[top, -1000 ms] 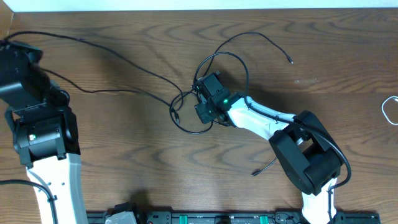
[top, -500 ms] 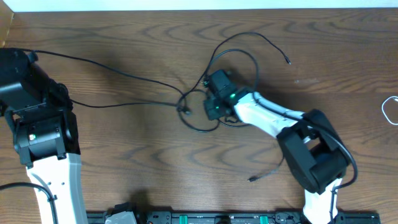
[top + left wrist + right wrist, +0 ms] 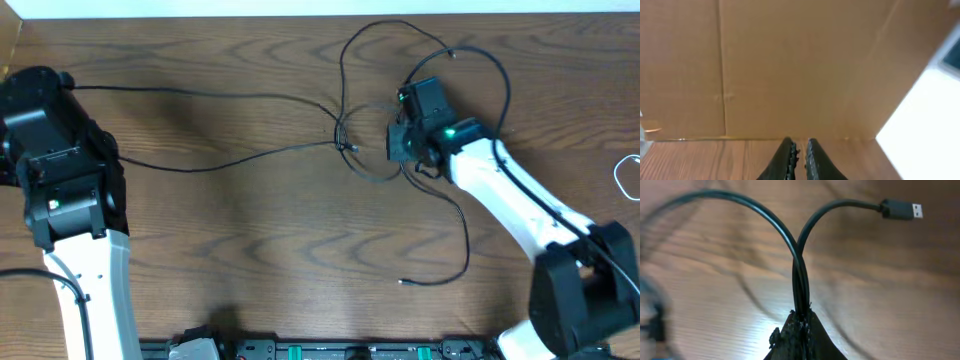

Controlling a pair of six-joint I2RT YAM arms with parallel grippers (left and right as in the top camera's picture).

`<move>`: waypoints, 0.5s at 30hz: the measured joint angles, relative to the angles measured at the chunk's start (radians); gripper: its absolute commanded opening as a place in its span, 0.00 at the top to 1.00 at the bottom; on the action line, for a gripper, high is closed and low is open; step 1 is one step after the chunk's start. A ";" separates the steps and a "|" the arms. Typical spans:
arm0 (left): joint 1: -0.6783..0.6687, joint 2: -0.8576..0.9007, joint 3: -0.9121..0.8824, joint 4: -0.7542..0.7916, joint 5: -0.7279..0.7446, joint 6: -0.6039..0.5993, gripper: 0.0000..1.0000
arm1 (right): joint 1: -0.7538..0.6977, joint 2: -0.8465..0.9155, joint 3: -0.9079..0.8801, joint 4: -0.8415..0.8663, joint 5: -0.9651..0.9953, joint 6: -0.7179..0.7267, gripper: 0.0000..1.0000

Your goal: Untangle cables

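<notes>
Several thin black cables cross in a knot (image 3: pixel 345 143) at mid-table. My right gripper (image 3: pixel 398 143) sits just right of the knot. In the right wrist view it (image 3: pixel 802 314) is shut on two strands of a black cable (image 3: pixel 799 275); one strand curves to a USB plug (image 3: pixel 900 209). A black cable (image 3: pixel 200 96) runs taut from the knot to the left arm (image 3: pixel 45 100), and a lower strand (image 3: pixel 200 165) passes under that arm. The left gripper (image 3: pixel 800 145) has its fingers pressed nearly together, and the cable between them is hidden. A loose plug end (image 3: pixel 403 283) lies near the front.
A white cable (image 3: pixel 628 178) lies at the table's right edge. A cardboard box (image 3: pixel 790 65) stands close in front of the left gripper, at the table's far left corner (image 3: pixel 8 40). A black rail (image 3: pixel 330 350) runs along the front edge.
My right gripper has pulled its cable up and to the right, dragging the knot rightward. The strands toward the left arm have drawn straight. The left arm shifted slightly.
</notes>
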 measured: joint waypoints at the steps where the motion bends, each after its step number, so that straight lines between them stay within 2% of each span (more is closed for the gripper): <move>1: 0.000 0.005 0.002 -0.017 0.028 0.002 0.92 | -0.002 -0.016 0.000 0.012 -0.020 0.000 0.99; 5: 0.000 0.024 0.004 -0.097 0.234 -0.003 0.93 | 0.000 -0.065 -0.001 0.072 -0.135 0.000 0.99; 15: 0.000 0.096 0.004 -0.136 0.664 -0.003 0.92 | 0.036 -0.066 -0.001 0.136 -0.285 0.004 0.99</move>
